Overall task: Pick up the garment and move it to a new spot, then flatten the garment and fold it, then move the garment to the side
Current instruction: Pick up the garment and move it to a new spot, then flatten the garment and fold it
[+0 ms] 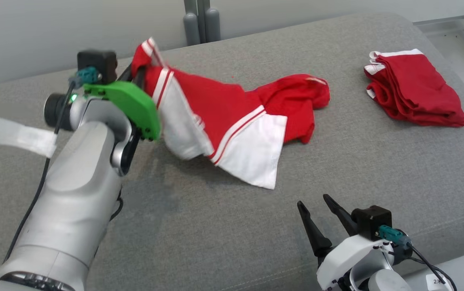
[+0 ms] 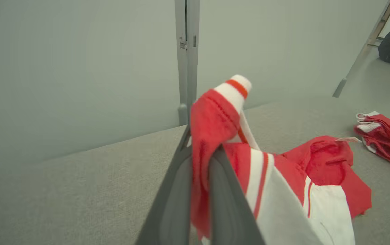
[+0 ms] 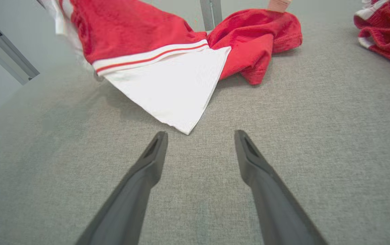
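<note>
Garment [image 1: 232,121]: red and white sports top, thin knit. It lies on the grey padded surface [image 1: 337,182], left of centre. One striped cuff or hem end is lifted off the surface and the rest trails down and right, with the white panel corner nearest the robot.

Left end effector [image 2: 201,143]: fingers pressed together on a bunched red fold just below the striped band. The cloth drapes over both sides of the pinch.

Right end effector [image 1: 313,201]: fingers spread, holding nothing. It is low over the padding, just short of the white corner.

Handling, as judged:
- Light, limp and no stiffness, so it will sag and swing from one pinch.
- It will drag and rumple on the rough upholstery rather than slide.
- Not fragile and unlikely to slip. The knit is thin, so a shallow pinch may catch one layer.
- The wrist view is soft at the pinch, and I cannot tell how many layers are held.
- Best second hold looks like the white panel's free corner or its hem, which lies flat and exposed in the right wrist view.
- Two holds on one edge would let it spread.

Surroundings:
- Second red garment [image 1: 414,89], folded, far right and well apart. Keep the carried one off it.
- Grey posts [image 1: 201,20] stand behind the back edge.
- The padding to the left looks free for setting down.
</note>
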You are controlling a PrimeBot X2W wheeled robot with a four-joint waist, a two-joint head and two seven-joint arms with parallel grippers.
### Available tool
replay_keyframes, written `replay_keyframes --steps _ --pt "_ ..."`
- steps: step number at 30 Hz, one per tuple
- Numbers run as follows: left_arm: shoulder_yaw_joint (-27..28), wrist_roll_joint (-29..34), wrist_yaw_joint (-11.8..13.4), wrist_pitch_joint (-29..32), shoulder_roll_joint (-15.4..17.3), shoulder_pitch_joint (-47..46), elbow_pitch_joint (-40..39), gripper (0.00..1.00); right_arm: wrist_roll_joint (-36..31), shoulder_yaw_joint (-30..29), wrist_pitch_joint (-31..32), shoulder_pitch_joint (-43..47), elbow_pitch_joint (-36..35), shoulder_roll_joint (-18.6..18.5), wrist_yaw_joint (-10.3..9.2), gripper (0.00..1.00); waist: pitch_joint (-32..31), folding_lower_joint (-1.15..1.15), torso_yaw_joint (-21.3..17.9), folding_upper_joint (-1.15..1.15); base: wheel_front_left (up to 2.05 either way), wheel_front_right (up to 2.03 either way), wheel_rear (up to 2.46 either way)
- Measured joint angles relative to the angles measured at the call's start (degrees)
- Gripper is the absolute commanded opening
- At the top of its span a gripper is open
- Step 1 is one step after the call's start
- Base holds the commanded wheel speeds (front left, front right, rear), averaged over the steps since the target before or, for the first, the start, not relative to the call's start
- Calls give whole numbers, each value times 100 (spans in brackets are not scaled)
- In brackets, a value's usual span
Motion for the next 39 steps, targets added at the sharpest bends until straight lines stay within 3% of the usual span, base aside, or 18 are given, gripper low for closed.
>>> replay_keyframes --steps 7,8,18,25,39 --pt "-34 13 48 -141 199 433 812 0 -37 58 10 -65 31 0 0 100 25 0 200 0 0 0 0" --pt "-34 15 75 -204 243 449 903 98 -38 59 20 -71 31 0 0 100 23 0 212 0 0 0 0" --pt "82 -102 134 -827 225 514 1416 100 -101 -18 113 -33 16 -1 0 100 -131 0 280 0 0 0 0" --pt "-634 248 -331 -909 -229 690 1092 100 -107 -210 127 115 -29 -1 0 100 -317 0 407 0 0 0 0" --pt "-1925 393 -466 -353 -410 1667 420 100 -77 -271 121 159 -191 0 0 100 -295 0 264 0 0 0 0"
